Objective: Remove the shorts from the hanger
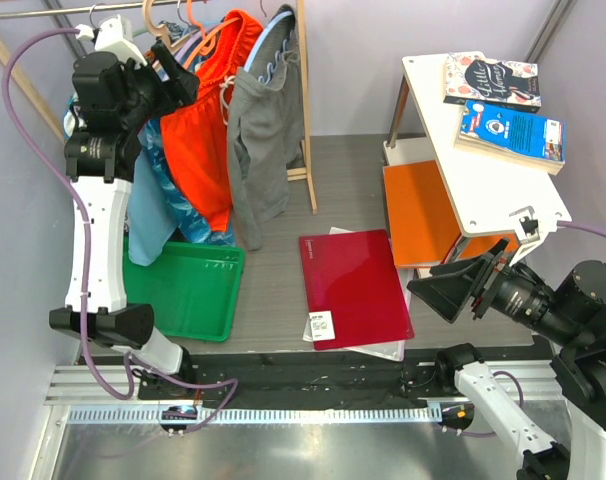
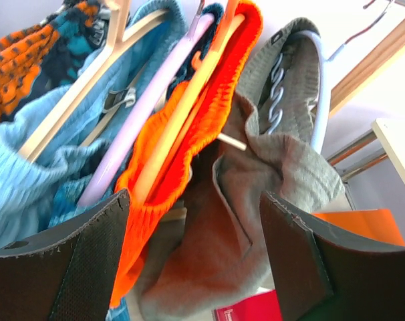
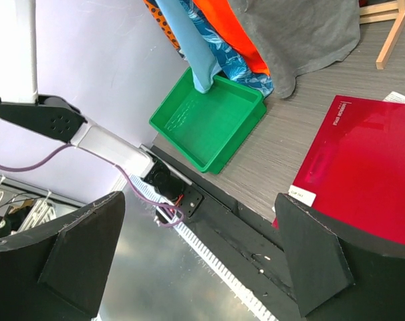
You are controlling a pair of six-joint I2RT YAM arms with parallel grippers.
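Note:
The orange shorts (image 1: 205,140) hang on a rail between light-blue shorts (image 1: 148,215) and grey shorts (image 1: 263,140). In the left wrist view the gathered orange waistband (image 2: 209,114) wraps the thin orange hanger (image 2: 182,107), whose arm runs up to the hook. A white drawstring end (image 2: 232,142) pokes out beside it. My left gripper (image 1: 181,75) is raised at the rail, just left of the orange shorts. It is open (image 2: 196,257), with orange and grey cloth showing between its jaws beyond the tips. My right gripper (image 1: 453,290) is open and empty (image 3: 199,257), raised at the near right.
A green tray (image 1: 188,290) lies under the hanging clothes. A red folder (image 1: 353,285) lies mid-floor. A white table (image 1: 483,170) with books stands at right over an orange panel (image 1: 423,215). A wooden rack post (image 1: 305,100) stands right of the grey shorts.

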